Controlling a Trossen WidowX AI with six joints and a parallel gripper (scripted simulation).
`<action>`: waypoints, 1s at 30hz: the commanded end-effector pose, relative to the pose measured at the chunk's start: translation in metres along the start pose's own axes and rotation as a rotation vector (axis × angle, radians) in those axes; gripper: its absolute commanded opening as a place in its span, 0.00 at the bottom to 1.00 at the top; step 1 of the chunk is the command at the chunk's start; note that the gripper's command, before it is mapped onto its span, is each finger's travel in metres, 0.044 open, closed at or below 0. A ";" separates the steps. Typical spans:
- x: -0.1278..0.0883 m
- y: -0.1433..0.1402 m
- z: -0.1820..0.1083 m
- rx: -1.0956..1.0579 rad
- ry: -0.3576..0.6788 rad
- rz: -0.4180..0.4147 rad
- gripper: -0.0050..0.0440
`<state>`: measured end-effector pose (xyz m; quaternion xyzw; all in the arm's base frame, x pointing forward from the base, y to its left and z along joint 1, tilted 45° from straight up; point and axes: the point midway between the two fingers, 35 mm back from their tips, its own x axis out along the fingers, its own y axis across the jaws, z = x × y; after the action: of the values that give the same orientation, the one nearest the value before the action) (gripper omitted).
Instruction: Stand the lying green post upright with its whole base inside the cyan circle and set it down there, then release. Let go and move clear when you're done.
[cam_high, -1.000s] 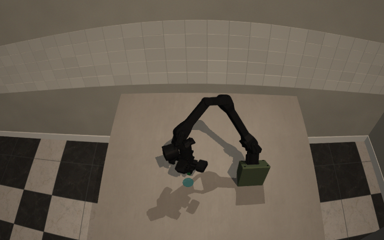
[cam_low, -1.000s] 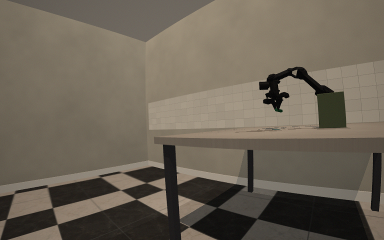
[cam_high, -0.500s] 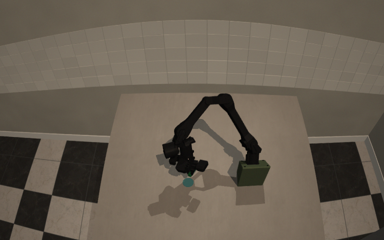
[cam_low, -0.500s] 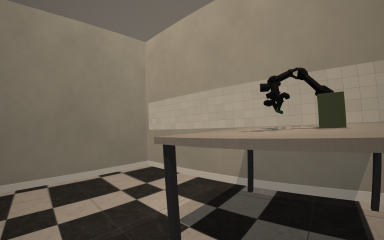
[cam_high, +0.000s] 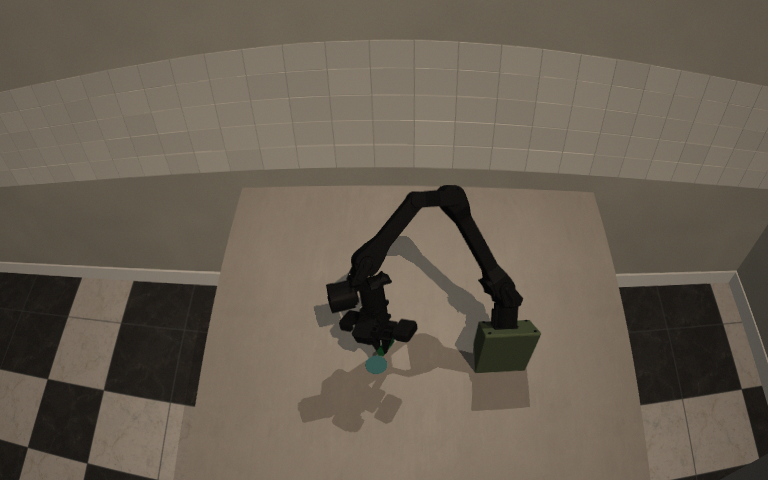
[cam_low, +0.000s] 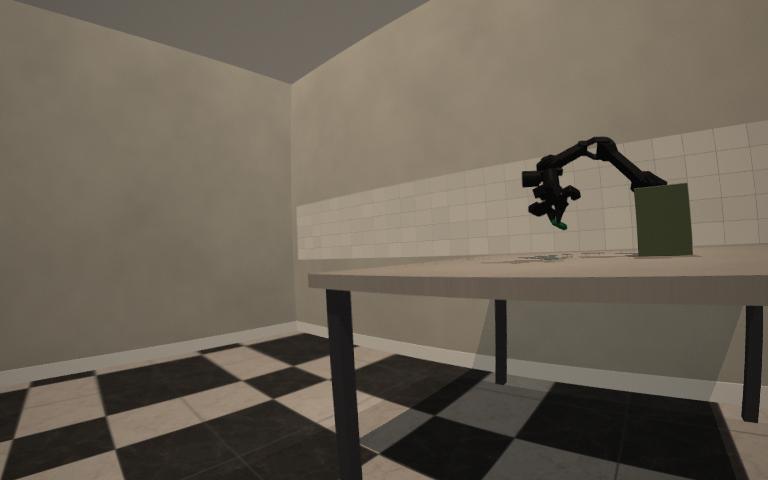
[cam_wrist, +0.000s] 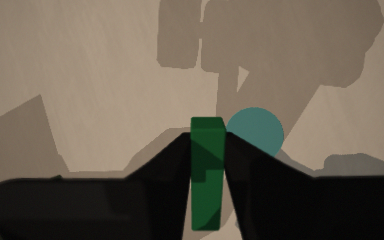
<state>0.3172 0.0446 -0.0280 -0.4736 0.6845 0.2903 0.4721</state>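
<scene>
Table (cam_high: 555, 430): a pale top on dark legs, set against a tiled wall; it carries the whole rig and the shadows cast by it.

Pedestal (cam_high: 512, 353): a green block near the right side of the table, on which the arm is mounted.

Arm (cam_high: 481, 249): black, folded high over the table, with the wrist turned downward.

Gripper (cam_wrist: 207, 150): the jaws are pinched onto the green post, one finger pressed against each long side.

Green post (cam_wrist: 206, 170): held in the air between the fingers, well above the table as seen in the exterior view (cam_low: 559, 224). It is tilted there, its free end pointing down and outward, not yet vertical.

Cyan circle (cam_high: 376, 365): a flat disc on the table, unoccupied. In the top view it is seen just beyond the post's lower end; in the wrist view (cam_wrist: 260, 130) it is offset to the right of the post.

Progress: pickup and lift are judged done. Left to do: alignment over the circle, squaring the post upright, descent until the base is inside the disc, and release.
</scene>
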 end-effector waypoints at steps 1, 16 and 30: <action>-0.005 -0.002 -0.001 0.001 -0.050 0.002 0.15; -0.001 -0.001 -0.001 -0.006 -0.150 0.040 0.15; 0.001 0.000 -0.001 -0.015 -0.245 0.065 0.15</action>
<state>0.3144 0.0424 -0.0345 -0.4195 0.6481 0.3591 0.5244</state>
